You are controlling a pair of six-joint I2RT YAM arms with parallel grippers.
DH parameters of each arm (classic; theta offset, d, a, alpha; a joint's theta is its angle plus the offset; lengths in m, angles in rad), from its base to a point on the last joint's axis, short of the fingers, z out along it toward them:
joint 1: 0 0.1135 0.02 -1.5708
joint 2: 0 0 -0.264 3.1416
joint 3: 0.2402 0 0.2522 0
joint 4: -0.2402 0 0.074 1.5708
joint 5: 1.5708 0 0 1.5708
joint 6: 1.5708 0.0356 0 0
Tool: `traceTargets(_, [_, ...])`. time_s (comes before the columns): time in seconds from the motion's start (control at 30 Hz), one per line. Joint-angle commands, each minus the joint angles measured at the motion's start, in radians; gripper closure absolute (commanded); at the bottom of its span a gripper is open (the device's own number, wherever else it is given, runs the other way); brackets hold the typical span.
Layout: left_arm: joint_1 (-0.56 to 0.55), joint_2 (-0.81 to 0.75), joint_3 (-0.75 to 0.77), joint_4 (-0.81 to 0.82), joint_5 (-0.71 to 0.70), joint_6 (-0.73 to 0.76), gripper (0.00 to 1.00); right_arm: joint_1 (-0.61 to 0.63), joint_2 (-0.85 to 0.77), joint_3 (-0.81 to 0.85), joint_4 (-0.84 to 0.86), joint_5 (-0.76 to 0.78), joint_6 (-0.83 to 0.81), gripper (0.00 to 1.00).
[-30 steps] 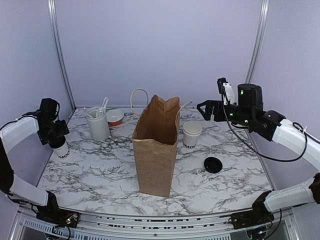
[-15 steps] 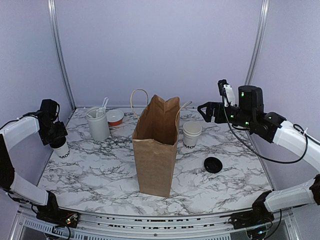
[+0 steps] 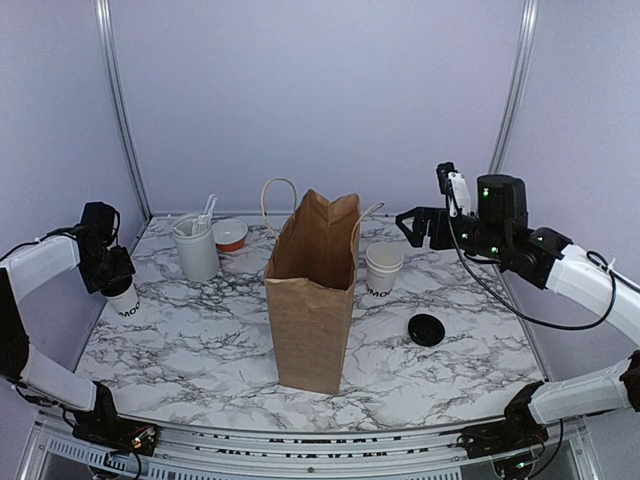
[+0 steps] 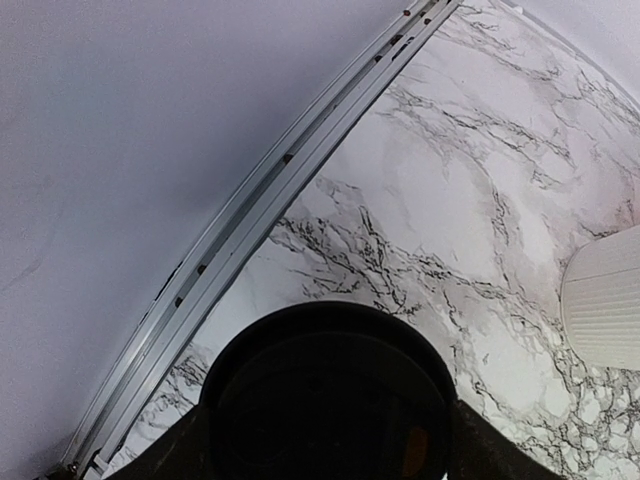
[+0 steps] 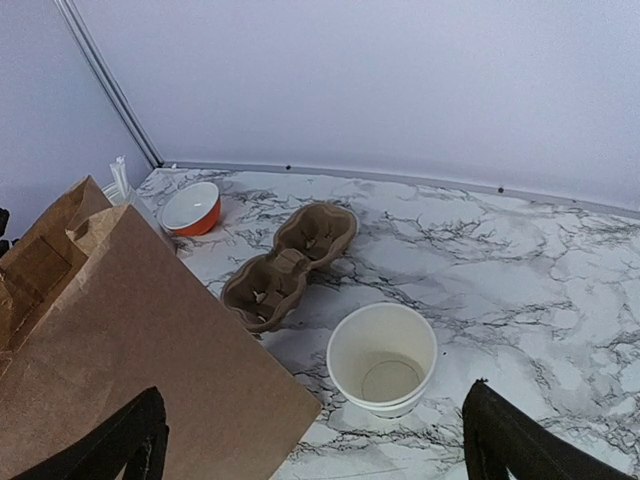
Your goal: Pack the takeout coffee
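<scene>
The takeout coffee, a white cup with black lettering, stands on the marble table at the far left edge. Its black lid fills the bottom of the left wrist view. My left gripper sits over it from above, and its dark fingers press against both sides of the lid. My right gripper hangs open in the air at the back right. Nothing is between its fingers.
A brown paper bag stands open in the middle. Behind it lie a lidless white cup and a cardboard cup carrier. A loose black lid lies at the right. A utensil holder and an orange bowl stand back left.
My left gripper has sunk a little onto the cup and its jaws have narrowed around the lid. The right arm has drifted slightly right, still open.
</scene>
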Motion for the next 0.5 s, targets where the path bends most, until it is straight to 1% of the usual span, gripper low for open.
traceTargets(0.0, [0.007,-0.002,-0.031,-0.003,-0.006,0.006,0.22,-0.009,-0.022,-0.009,0.039,-0.013,0.027,0.0])
traceTargets(0.1, [0.007,-0.005,-0.036,-0.005,-0.006,0.008,0.23,-0.008,-0.023,-0.016,0.044,-0.02,0.033,0.0])
traceTargets(0.33, [0.007,-0.011,-0.03,-0.01,-0.007,0.025,0.33,-0.008,-0.037,-0.034,0.05,-0.021,0.032,0.0])
traceTargets(0.47, [0.007,-0.025,-0.028,-0.021,0.0,0.033,0.36,-0.008,-0.04,-0.038,0.057,-0.023,0.032,0.0])
